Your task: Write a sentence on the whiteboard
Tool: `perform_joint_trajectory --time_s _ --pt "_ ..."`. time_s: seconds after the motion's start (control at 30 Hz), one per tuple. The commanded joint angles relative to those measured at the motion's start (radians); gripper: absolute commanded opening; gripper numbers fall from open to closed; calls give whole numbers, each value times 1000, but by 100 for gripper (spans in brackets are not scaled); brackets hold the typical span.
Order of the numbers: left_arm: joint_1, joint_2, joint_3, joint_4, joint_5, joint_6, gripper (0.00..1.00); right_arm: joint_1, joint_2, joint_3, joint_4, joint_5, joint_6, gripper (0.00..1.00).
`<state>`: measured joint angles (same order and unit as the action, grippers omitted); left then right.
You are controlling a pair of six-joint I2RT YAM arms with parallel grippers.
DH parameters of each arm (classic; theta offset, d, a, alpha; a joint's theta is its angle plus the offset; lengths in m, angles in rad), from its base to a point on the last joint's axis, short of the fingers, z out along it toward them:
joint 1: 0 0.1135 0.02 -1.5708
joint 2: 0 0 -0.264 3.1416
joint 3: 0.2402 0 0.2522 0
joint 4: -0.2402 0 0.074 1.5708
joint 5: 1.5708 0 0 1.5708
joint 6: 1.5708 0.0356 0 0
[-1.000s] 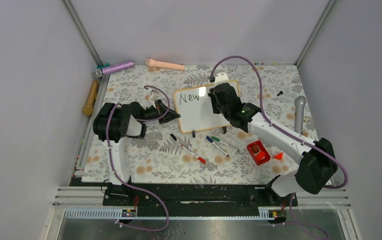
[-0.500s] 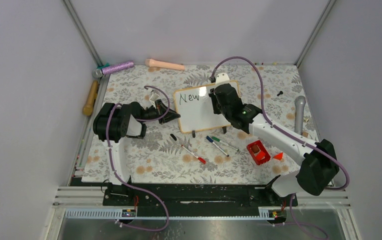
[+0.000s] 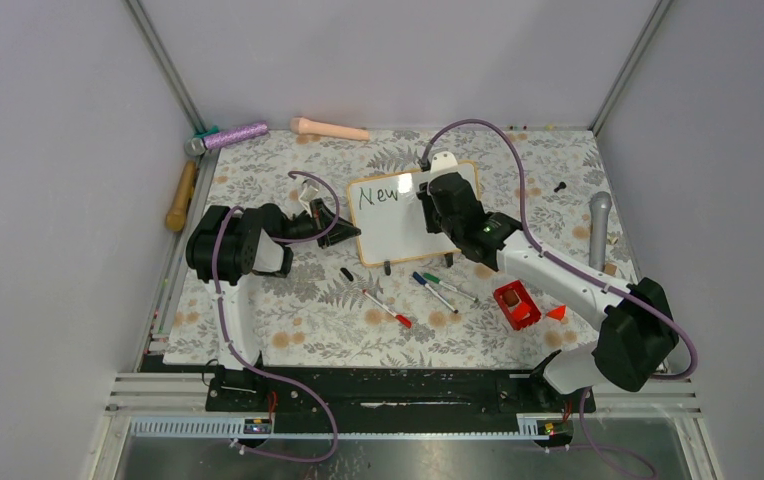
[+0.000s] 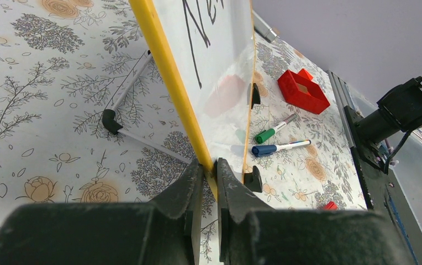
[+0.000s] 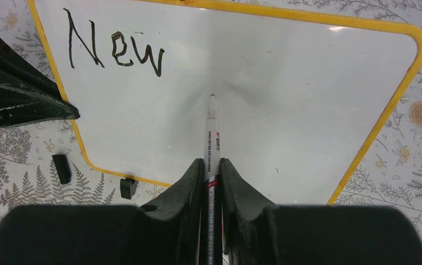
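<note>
The whiteboard (image 3: 398, 222) stands tilted mid-table, its frame yellow-looking in the wrist views (image 5: 308, 72). Only the black word "New" (image 3: 378, 195) is written, at its top left; it also shows in the right wrist view (image 5: 115, 48) and partly in the left wrist view (image 4: 198, 33). My left gripper (image 4: 209, 165) is shut on the board's left frame edge (image 4: 170, 83). My right gripper (image 5: 212, 165) is shut on a white marker (image 5: 212, 132); its tip (image 5: 212, 97) sits at or just above the board's middle, right of and below "New". In the top view the right gripper (image 3: 436, 200) covers the board's right part.
Blue (image 3: 426, 286), green (image 3: 448, 288) and red (image 3: 388, 308) markers and a black cap (image 3: 346, 273) lie in front of the board. A red open box and orange cone (image 3: 556, 312) sit right. A microphone (image 3: 598, 228), purple handle (image 3: 230, 134), peach tube (image 3: 330, 128) and wooden handle (image 3: 180, 196) lie around the edges.
My right gripper with the marker has shifted slightly down and right over the board. The word "New" is unchanged. The left arm has not moved.
</note>
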<state>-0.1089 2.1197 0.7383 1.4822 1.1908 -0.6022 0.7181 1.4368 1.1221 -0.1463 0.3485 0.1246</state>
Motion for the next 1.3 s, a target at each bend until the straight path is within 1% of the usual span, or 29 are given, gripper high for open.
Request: perform_joint_trajectory --time_s 0.0,0.13,0.2,0.23,0.33,0.4,0.47,0.63,0.8,0.87,0.97,1.2,1.27 --pt "-8 30 -19 -21 14 102 0 -5 -38 -8 59 -11 10 0" --pt "-8 29 -3 -21 41 83 4 -5 -39 -8 58 -8 8 0" --pt "-8 28 -5 -20 44 81 9 -6 -37 -8 58 -10 8 0" --pt "-9 27 -5 -22 43 77 14 -6 -37 -8 57 -9 8 0" --pt "-9 27 -5 -23 44 68 22 -5 -38 -8 58 -11 9 0" --pt "-8 29 -3 -22 47 59 32 -6 -36 -8 58 -11 8 0" --pt "-8 30 -2 -21 50 58 35 -6 -36 -8 57 -10 7 0" --pt "-8 23 -4 -21 56 75 33 -6 -34 -7 57 -9 6 0" --pt "-8 24 -4 -21 63 102 18 -5 -32 -7 57 -7 4 0" --pt "-9 27 -2 -21 68 110 10 -6 -30 -7 55 -6 4 0" --pt "-8 44 8 -20 82 98 3 -5 -27 -5 55 -3 4 0" --pt "-7 59 17 -19 89 87 2 -6 -21 -5 54 -8 4 0" --pt "-9 62 19 -19 85 77 4 -6 -20 -6 54 -6 3 0"
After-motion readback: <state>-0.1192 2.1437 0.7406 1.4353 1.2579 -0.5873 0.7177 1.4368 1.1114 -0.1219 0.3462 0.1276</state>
